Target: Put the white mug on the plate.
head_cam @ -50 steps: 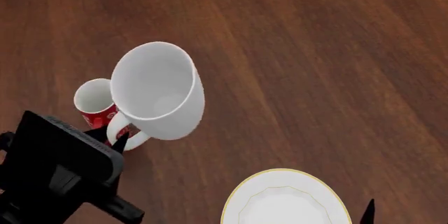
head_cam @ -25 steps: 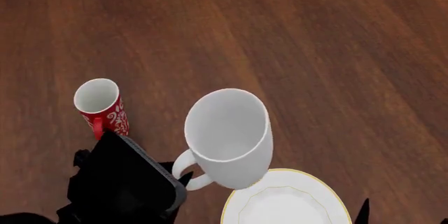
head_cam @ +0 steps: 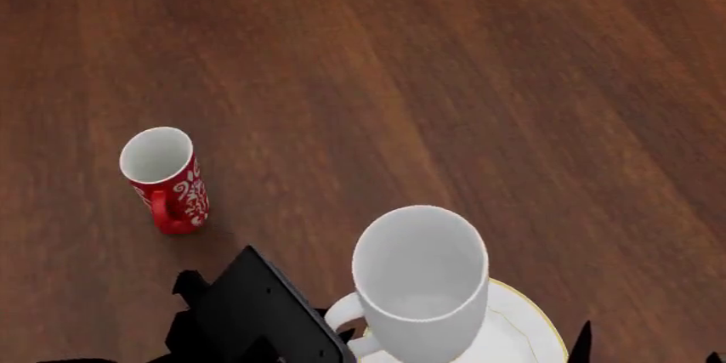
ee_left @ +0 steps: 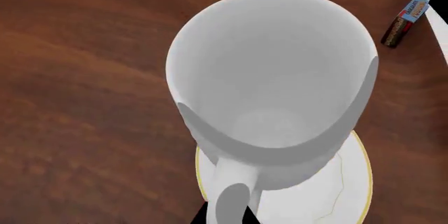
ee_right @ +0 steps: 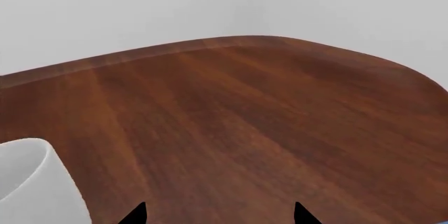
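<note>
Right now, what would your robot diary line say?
left end effector: holding mug handle | mug: over plate | right end effector: open, idle

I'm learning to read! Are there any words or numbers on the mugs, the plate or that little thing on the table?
Small packet lying on the table: it has a label with print, but too small and blurred to read.
Red mug: only white swirls, no words.
White mug: plain, no writing.
Plate: just a thin gold rim, no writing.

Glossy ceramic-looking white mug (head_cam: pixel 420 282) and plate (head_cam: pixel 524 329); smooth, grained dark wood table (head_cam: pixel 477 82).
</note>
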{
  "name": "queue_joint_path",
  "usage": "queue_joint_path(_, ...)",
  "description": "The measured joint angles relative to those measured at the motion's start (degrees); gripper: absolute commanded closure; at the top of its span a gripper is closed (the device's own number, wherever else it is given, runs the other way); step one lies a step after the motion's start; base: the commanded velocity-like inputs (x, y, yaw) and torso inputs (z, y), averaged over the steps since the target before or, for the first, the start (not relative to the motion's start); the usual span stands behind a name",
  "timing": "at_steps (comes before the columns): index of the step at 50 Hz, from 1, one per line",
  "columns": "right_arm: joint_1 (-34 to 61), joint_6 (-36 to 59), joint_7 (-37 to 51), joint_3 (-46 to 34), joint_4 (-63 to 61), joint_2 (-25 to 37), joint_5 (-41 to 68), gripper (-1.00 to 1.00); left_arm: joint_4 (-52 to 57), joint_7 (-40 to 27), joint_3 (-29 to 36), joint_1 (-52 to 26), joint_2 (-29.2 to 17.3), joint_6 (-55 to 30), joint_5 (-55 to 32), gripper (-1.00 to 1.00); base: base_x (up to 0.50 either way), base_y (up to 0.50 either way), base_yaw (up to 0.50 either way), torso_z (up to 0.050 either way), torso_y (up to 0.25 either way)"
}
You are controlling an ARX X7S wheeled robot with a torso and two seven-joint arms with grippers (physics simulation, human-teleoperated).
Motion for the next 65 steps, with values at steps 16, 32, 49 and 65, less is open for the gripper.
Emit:
queue_joint_path(16, -0.09, -0.33, 0.05, -0.48, 0.07, 0.12, -0.01, -1.00, -3.79, 2.72, 5.15, -0.54, 0.21, 3.86, 4.00, 1.00, 0.00, 0.00, 0.00, 0.000, 0.000)
queue_joint_path(32, -0.40, -1.18, -0.10, -0.77, 0.64, 0.05, -0.09, -1.00, -10.31, 5.91, 9.50, -1.67, 1.24, 8.28, 8.17, 1.00, 0.00, 0.00, 0.00, 0.000, 0.001)
queue_joint_path(49, -0.58, -1.96, -0.18, -0.93, 1.40, -0.02, -0.03, -1.00, -13.92, 8.82, 12.36, -2.96, 2.53, 11.23, 10.03, 1.00, 0.00, 0.00, 0.00, 0.000, 0.000)
queue_joint_path(65, -0.93, -2.55, -0.17, -0.99, 1.71, 0.08, 0.00, -1.00, -13.28, 10.02, 13.98, -2.91, 2.50, 11.96, 9.91, 1.00, 0.00, 0.00, 0.00, 0.000, 0.000)
